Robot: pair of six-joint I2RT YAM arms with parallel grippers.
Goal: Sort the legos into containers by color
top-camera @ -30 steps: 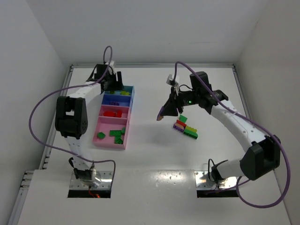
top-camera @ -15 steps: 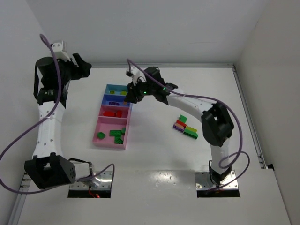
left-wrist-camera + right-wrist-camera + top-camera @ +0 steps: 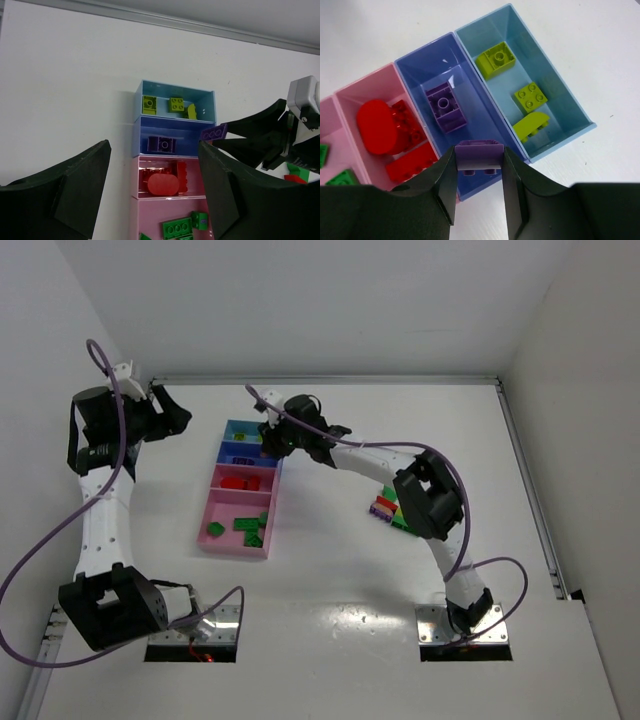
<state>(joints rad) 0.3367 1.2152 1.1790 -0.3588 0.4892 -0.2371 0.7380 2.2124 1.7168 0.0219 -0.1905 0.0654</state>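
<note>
A white table stands between plain white walls. The right gripper pinches a small purple brick between close-set fingers, just above the darker blue compartment, where a second purple piece lies. The light blue compartment beyond holds three lime bricks. The nearer pink compartments hold red pieces and green bricks. The left gripper, jaws wide apart and empty, hangs far left of the containers. Loose legos lie to the right

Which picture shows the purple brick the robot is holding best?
Right wrist view: the purple brick sits close, pinched in the right gripper. Left wrist shows it small; the top view doesn't show it clearly.
</note>
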